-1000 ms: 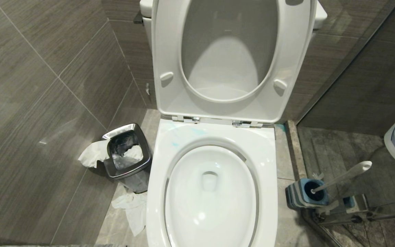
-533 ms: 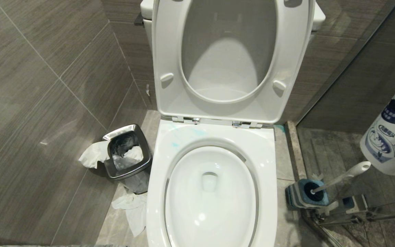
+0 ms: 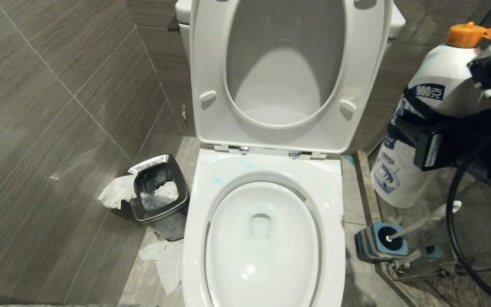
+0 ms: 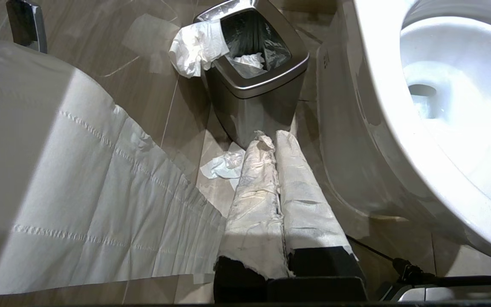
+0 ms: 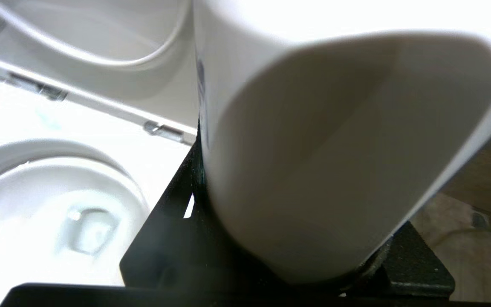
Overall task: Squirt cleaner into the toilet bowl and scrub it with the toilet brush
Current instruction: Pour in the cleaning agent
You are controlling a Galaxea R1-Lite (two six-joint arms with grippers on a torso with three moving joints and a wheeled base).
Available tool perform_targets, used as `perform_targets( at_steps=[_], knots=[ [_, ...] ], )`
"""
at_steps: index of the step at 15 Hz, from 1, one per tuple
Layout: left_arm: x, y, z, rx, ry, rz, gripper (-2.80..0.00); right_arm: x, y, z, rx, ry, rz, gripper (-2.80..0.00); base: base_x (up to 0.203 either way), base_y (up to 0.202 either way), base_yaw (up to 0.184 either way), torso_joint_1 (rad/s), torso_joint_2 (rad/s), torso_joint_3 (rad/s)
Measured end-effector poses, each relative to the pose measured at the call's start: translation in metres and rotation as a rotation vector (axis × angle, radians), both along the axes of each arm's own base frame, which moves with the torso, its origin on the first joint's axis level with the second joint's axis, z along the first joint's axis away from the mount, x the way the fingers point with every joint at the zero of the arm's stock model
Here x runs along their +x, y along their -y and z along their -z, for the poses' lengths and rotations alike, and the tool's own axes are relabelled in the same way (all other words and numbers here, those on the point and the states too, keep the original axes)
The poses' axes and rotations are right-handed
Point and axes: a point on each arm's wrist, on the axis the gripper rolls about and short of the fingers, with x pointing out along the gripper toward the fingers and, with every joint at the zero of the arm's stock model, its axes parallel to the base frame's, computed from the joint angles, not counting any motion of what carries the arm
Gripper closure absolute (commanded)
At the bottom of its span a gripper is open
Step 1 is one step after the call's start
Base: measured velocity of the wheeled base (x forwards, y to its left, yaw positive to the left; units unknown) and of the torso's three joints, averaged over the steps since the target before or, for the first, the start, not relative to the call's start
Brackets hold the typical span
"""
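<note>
Nearest, the left gripper [image 4: 273, 140] hangs low beside the toilet bowl [image 3: 335, 187], its paper-wrapped jaws closed on nothing, while the toilet brush [image 3: 424, 221] stands in its holder [image 3: 375, 247] on the floor to the bowl's right. Farther up on that side, the right gripper [image 3: 416, 140] clamps the white cleaner bottle [image 3: 420, 106] around its middle, orange cap [image 3: 465, 35] upward, off to the side of the rim. Risk: tipped from there, cleaner would land on the floor or seat [image 3: 211, 64]; the smooth bottle may also slip.

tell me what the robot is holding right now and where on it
The right tool is clamped around the middle of a white cleaner bottle with an orange cap, held upright to the right of the toilet bowl. The left tool is shut and holds nothing.
</note>
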Motion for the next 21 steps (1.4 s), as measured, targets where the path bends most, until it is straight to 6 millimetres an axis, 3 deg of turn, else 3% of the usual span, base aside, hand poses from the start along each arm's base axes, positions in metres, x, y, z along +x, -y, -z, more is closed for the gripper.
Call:
perform_targets(
  at_steps=[5, 21],
  knots=[
    [0.0, 0.0, 0.0, -0.004, 0.001, 0.0, 0.0, 0.02, -0.025, 0.018, -0.049, -0.064, -0.023, 0.0, 0.0, 0.0, 0.0, 0.007, 0.0, 0.13],
    [0.0, 0.0, 0.0, -0.005, 0.0, 0.0, 0.0, 0.05, -0.048, 0.04, -0.106, -0.129, 0.008, 0.0, 0.0, 0.0, 0.0, 0.001, 0.0, 0.182]
  ],
)
